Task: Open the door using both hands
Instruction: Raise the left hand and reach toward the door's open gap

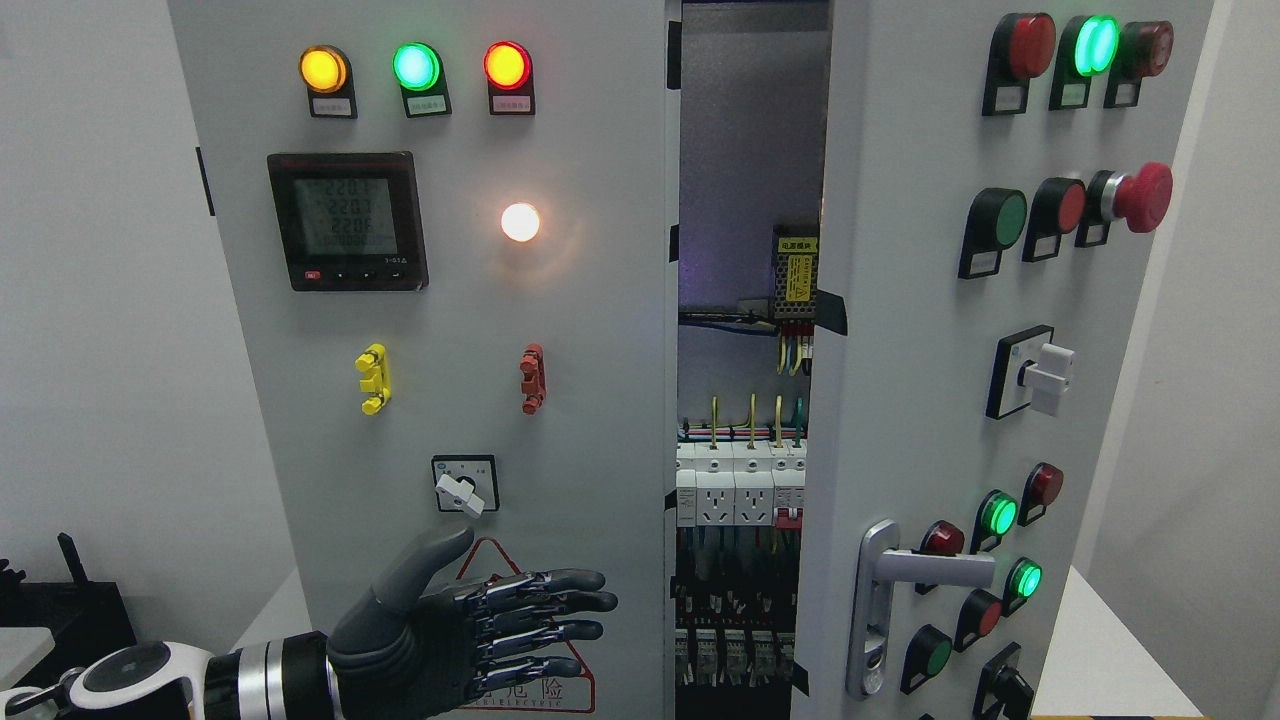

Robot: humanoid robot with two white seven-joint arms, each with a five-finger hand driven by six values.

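Cabinet point(600, 300) right door point(900, 400) ajar, breakers point(740, 485) inside; left hand point(450, 630) fingers point(560, 603) extended, empty.

Even, bright, diffuse light is falling on the grey cabinet fronts, leaving only soft shadows. The white lamp point(520, 222) is blooming into a warm halo at its centre, washing out its own outline. At twelve o'clock the cabinet interior point(750, 150) is sitting in dim shade with a faint violet tint. The green lamp point(1095, 45) at one o'clock is overexposing. Focus is holding sharp throughout; vertical edges are leaning slightly outward toward the frame's sides.
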